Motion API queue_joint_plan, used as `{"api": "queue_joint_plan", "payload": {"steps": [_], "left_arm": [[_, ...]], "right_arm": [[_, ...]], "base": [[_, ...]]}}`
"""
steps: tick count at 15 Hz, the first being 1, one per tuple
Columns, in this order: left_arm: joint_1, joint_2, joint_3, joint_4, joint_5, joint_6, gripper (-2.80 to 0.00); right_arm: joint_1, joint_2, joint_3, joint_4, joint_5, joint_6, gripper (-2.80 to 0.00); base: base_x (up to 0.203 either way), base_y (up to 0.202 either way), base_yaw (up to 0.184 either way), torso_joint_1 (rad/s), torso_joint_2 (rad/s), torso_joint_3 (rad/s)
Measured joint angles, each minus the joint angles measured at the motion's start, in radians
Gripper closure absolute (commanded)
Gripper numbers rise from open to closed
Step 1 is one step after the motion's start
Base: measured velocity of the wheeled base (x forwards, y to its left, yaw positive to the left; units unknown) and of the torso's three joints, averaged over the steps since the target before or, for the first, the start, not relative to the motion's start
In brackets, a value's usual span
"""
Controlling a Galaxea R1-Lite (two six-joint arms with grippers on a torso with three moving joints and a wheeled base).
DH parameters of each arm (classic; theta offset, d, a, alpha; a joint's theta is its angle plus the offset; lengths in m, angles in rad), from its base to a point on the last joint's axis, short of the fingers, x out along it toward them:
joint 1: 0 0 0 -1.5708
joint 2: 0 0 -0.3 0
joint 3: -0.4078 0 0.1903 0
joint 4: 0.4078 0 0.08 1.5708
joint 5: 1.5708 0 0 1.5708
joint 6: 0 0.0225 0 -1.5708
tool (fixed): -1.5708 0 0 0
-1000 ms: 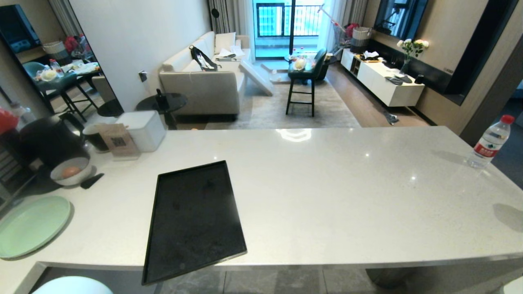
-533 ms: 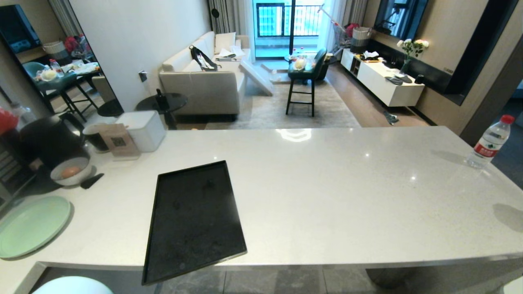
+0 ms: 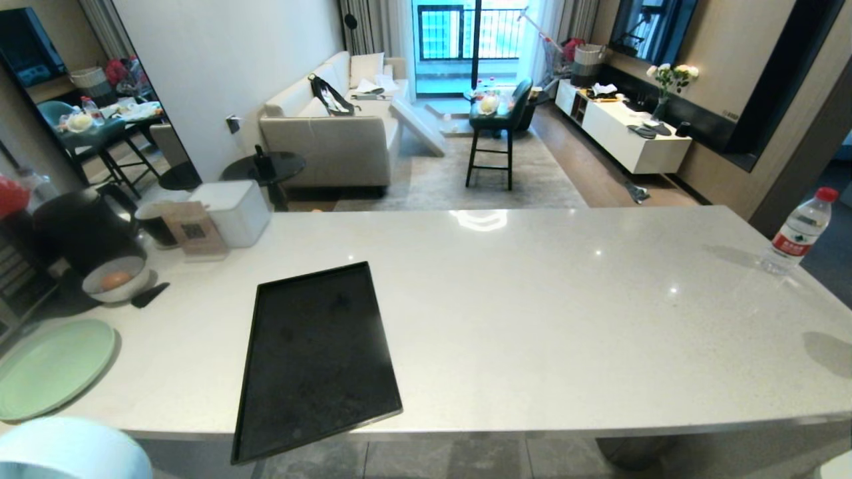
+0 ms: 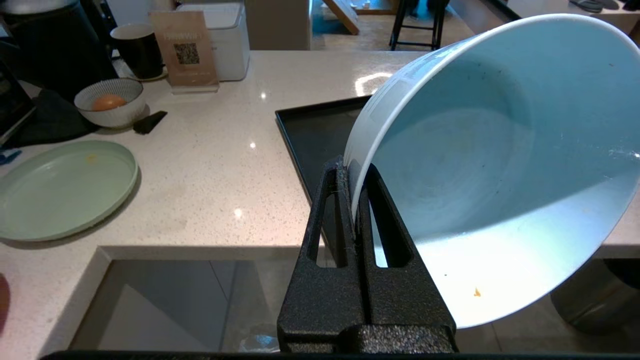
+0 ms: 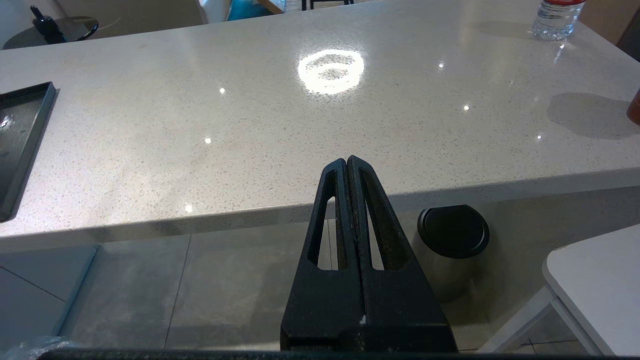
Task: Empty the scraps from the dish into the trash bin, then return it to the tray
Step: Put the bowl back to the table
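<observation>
our left gripper (image 4: 356,172) has its jaws clamped on the rim of the dish (image 4: 495,165), holding it tilted above the near edge of the bench (image 3: 532,313), left of the tray (image 3: 319,352). the dish shows at the head view's lower left corner. one orange speck, perhaps a leftover scrap (image 4: 477,292), sticks inside the dish. the tray lies bare, overhanging the bench edge. our right gripper (image 5: 347,162) hangs off the bench with jaws together, above a steel bin (image 5: 452,240).
</observation>
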Motion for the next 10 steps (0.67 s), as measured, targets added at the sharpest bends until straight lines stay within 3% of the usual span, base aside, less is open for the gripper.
{"api": "queue_joint_plan", "payload": {"steps": [5,10], "left_arm": [[-0.008,0.360,-0.236,0.015,0.007,-0.001,0.00],[-0.022,0.730,-0.338,0.014,0.007,-0.001,0.00]], "right_arm": [[0.000,0.000,0.000,0.000,0.000,0.000,0.00],[0.000,0.000,0.000,0.000,0.000,0.001,0.00]], "base": [[0.000,0.000,0.000,0.000,0.00,0.000],[0.000,0.000,0.000,0.000,0.00,0.000]]}}
